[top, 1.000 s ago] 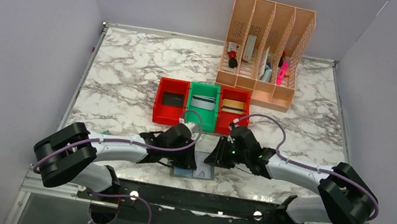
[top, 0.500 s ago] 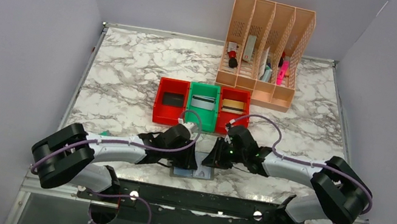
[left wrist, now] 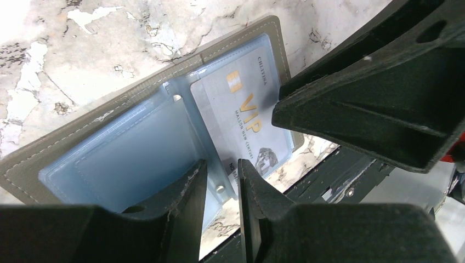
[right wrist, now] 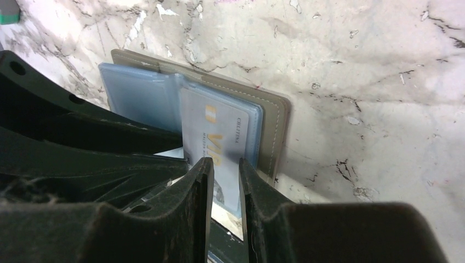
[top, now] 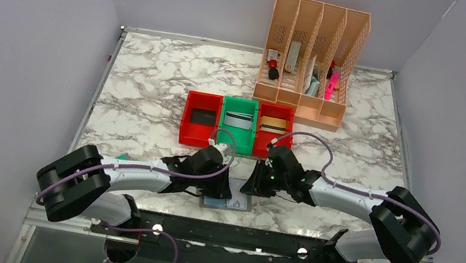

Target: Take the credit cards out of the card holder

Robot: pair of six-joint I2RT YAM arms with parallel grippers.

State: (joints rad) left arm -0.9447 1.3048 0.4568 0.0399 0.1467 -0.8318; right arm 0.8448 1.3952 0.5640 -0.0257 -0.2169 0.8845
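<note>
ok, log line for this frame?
step: card pull | left fingers: near-shut over card holder fold | right fingers: near-shut over VIP card | card: partly out of pocket

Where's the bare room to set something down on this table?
Bare marble table lies behind the three bins, from the left edge to the peach organiser, and right of the bins. Crowded: near centre, left end effector and right end effector over the card holder.
</note>
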